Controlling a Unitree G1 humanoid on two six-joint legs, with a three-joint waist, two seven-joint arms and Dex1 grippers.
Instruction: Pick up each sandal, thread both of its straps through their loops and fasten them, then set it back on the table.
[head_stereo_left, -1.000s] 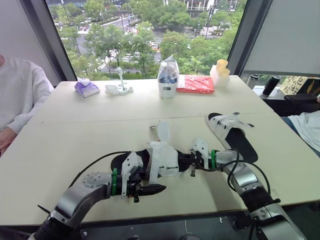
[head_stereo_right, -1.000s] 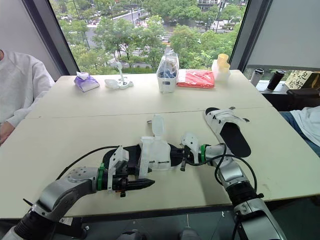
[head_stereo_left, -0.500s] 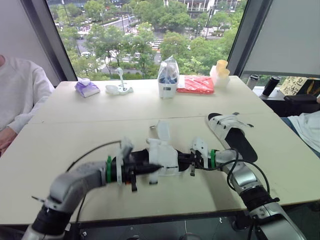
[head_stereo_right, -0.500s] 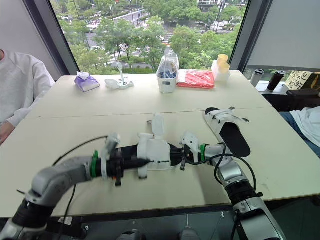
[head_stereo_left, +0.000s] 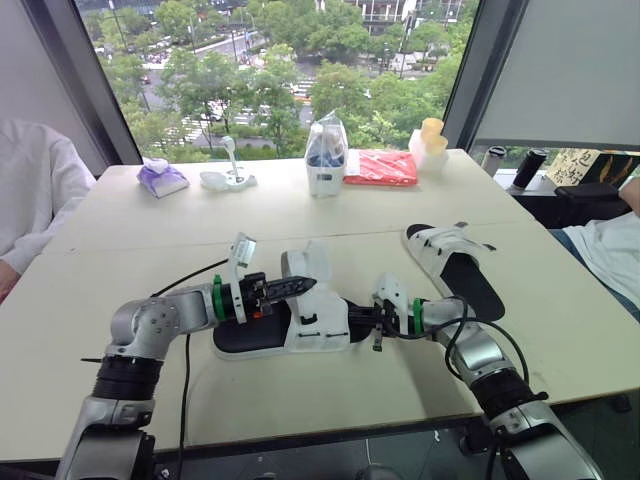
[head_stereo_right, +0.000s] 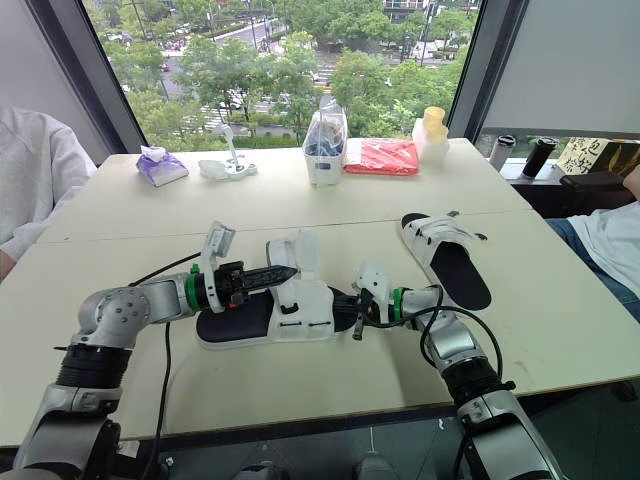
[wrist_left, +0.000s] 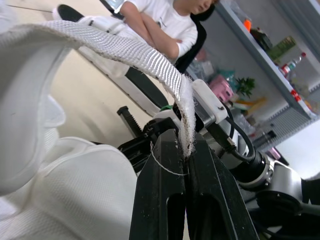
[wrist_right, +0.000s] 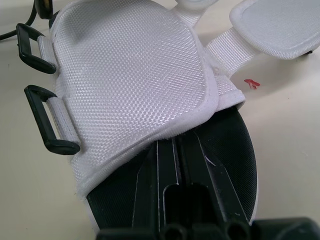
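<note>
Presently strap (wrist_left: 125, 50) was pinched by left end effector (head_stereo_left: 306, 285), sandal (head_stereo_left: 318, 330) braced by closed right end effector (wrist_right: 177, 145); taut feed toward loop (wrist_right: 50, 127) advised.

White honeycomb-weave sandal (wrist_right: 130, 75) with black insole (wrist_right: 235, 150) and black loops (wrist_right: 47, 125).

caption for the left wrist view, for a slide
Left end effector pinching the tip of a white webbing strap above the sandal.

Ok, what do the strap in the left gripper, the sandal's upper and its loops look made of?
Strap: matte white woven webbing, judging by its ribbed weave and loose thread. Upper: white mesh fabric, honeycomb texture, stitched rim. Loops: smooth black, rigid-looking, probably plastic, though metal cannot be ruled out.
</note>
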